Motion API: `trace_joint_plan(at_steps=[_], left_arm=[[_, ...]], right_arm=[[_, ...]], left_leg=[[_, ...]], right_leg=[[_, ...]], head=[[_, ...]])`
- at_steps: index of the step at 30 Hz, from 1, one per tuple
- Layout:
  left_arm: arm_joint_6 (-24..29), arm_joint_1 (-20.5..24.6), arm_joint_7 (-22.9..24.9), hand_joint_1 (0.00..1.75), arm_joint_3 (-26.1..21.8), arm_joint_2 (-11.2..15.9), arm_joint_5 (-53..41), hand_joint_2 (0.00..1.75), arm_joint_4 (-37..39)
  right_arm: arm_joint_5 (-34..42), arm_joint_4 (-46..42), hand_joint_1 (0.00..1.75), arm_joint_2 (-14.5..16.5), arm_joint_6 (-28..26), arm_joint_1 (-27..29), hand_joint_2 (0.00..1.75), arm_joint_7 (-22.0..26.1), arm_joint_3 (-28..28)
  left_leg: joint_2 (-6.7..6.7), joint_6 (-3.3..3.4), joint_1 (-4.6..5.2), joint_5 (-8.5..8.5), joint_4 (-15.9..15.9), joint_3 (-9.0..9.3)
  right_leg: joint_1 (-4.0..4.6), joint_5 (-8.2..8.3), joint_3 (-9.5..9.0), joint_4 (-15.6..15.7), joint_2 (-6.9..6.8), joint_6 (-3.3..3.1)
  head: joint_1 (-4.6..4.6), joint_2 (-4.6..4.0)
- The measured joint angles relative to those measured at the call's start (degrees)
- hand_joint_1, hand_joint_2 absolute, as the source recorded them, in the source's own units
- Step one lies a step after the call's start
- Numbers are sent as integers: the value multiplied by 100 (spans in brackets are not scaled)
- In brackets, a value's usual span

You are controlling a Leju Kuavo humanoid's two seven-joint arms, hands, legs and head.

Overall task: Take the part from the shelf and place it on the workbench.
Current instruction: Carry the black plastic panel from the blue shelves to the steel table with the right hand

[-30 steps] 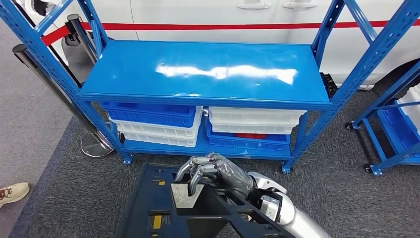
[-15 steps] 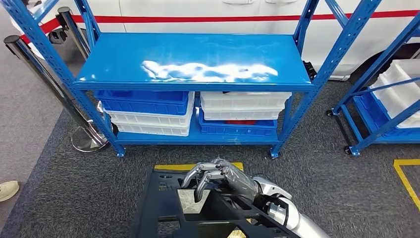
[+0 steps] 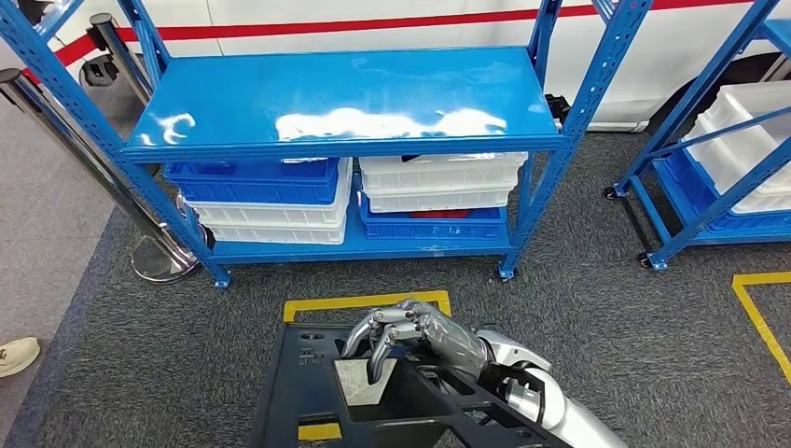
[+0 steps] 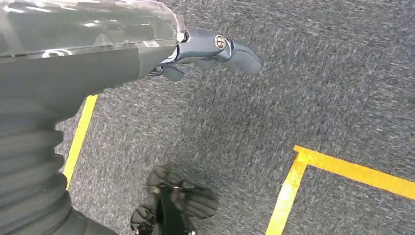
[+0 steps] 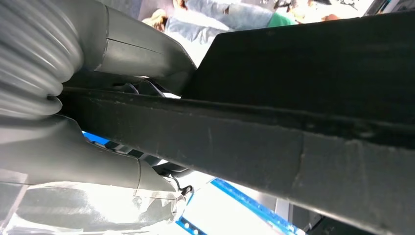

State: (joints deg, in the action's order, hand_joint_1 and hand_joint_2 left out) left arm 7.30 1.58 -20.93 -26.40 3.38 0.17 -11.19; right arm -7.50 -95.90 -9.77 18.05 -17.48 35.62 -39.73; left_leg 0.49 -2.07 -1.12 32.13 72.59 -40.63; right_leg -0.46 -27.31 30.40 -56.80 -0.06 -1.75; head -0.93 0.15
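The part [image 3: 303, 397] is a large flat black frame with cut-outs, held low in front of me over the grey carpet. My right hand [image 3: 424, 338] grips it, fingers curled over a pale block on the frame. In the right wrist view the black part [image 5: 293, 147] runs across close to the camera, with my right hand [image 5: 112, 49] wrapped around it. My left hand [image 4: 210, 49] hangs over the carpet with nothing in it, its fingers loosely extended. The blue shelf [image 3: 336, 98] stands ahead, its top board bare.
Blue and white bins [image 3: 345, 201] are stacked on the shelf's lower level. A second blue rack with white bins [image 3: 737, 140] stands at the right. A metal post with a round base [image 3: 159, 261] is at the left, a person's shoe [image 3: 19, 355] beyond it. Yellow floor lines [image 3: 373, 303] lie under the part.
The whole picture has shifted: the shelf sits farther away and more carpet and yellow lines show, so the camera has backed off. My right hand keeps its grip on the part.
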Motion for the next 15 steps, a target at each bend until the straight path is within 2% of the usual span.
trace_joint_plan(at_steps=[1, 2, 3, 5, 6, 7, 9, 10, 12, 13, 14, 15], left_arm=[[-1, -4, -7, 0, -8, 1, -11, 175, 0], [-3, -7, -14, 0, -15, 1, -19, 175, 0], [-6, -10, -22, 0, -21, 1, -24, 175, 0], [-12, -19, -37, 0, -40, 2, -28, 175, 0], [-12, -24, -43, 0, -53, 2, -30, 175, 0], [-9, -27, -48, 0, -66, 2, -29, 175, 0], [1, -14, -56, 0, -91, 1, -29, 175, 0], [5, -4, -59, 0, -103, 1, -27, 175, -1], [11, 4, -69, 0, -129, 2, -23, 175, -3], [15, 2, -74, 0, -146, 5, -21, 175, -4], [20, -3, -80, 0, -168, 9, -20, 175, -4], [26, -7, -86, 0, -194, 12, -19, 175, -4]], right_arm=[[15, 1, 175, 0, 21, 3, 175, 8, -1], [35, 1, 175, 1, 38, 6, 175, 15, -2], [55, 1, 175, 4, 50, 8, 175, 24, -2], [91, 1, 175, 17, 81, 6, 175, 39, -1], [103, 1, 175, 27, 96, 7, 175, 44, 1], [113, 1, 175, 35, 111, 9, 175, 50, 3], [132, -1, 175, 45, 137, 13, 175, 56, 9], [147, -1, 175, 45, 153, 11, 175, 58, 14], [184, 0, 175, 46, 207, 4, 175, 58, 24], [200, 2, 175, 46, 232, 0, 175, 58, 28], [209, 8, 175, 46, 250, -1, 175, 57, 30], [214, 18, 175, 46, 258, -1, 175, 55, 30]], left_leg=[[-1, -7, -2, -4, 126, -26], [-6, -10, -6, -113, 31, 54], [-34, -9, -14, -293, -269, 233], [-206, 8, -35, -534, -976, 635], [-282, 18, -42, -569, -1208, 762], [-323, 31, -42, -539, -1309, 816], [-254, 64, -44, -521, -1361, 825], [-204, 94, -50, -525, -1385, 828], [-98, 177, -63, -551, -1426, 829], [-46, 207, -54, -556, -1430, 826], [9, 227, -45, -557, -1430, 821], [64, 232, -38, -557, -1429, 817]], right_leg=[[6, 3, 21, -21, 24, -2], [8, 2, 38, -45, 55, 0], [7, -3, 50, -73, 94, 8], [6, -22, 95, -138, 182, 45], [9, -25, 124, -172, 232, 73], [11, -20, 157, -196, 281, 102], [15, -1, 204, -216, 364, 167], [16, -27, 232, -248, 332, 200], [11, -248, 404, -598, 179, 261], [3, -424, 569, -945, 98, 286], [-9, -594, 764, -1344, 66, 306], [-22, -696, 928, -1672, 55, 321]], head=[[1, 1], [0, 1], [-3, 1], [-30, 0], [-48, -1], [-69, -1], [-96, 0], [-106, 0], [-121, 0], [-125, 0], [-128, 1], [-129, 1]])
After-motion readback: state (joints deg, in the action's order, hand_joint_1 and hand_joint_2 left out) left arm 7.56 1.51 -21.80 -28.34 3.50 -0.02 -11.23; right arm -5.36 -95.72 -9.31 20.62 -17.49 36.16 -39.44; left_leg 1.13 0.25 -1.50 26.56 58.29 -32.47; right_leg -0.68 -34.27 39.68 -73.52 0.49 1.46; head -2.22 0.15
